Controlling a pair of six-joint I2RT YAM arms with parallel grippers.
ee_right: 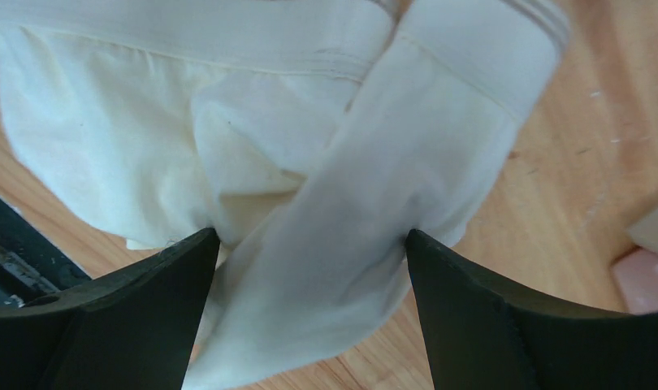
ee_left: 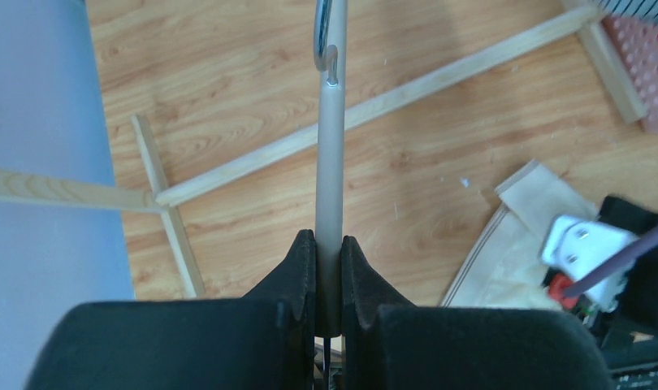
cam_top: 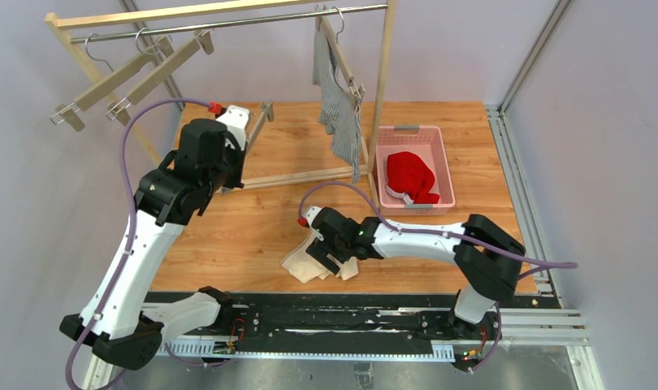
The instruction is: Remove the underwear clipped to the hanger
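On wooden tabletop (cam_top: 253,231), cream boxers (cam_top: 301,265), pink basket (cam_top: 450,175)

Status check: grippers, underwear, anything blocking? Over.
Left gripper shut on bare hanger. Right gripper open, straddling cream pair on table. Pinstriped pair hangs clipped; red pair in basket. Nothing blocking.

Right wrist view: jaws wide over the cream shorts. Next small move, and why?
Probably close the right gripper on the cream boxers: its open jaws straddle a bunched fold on the table, nothing gripped yet. The red pair already lies in the pink basket, so the cream likely follows.
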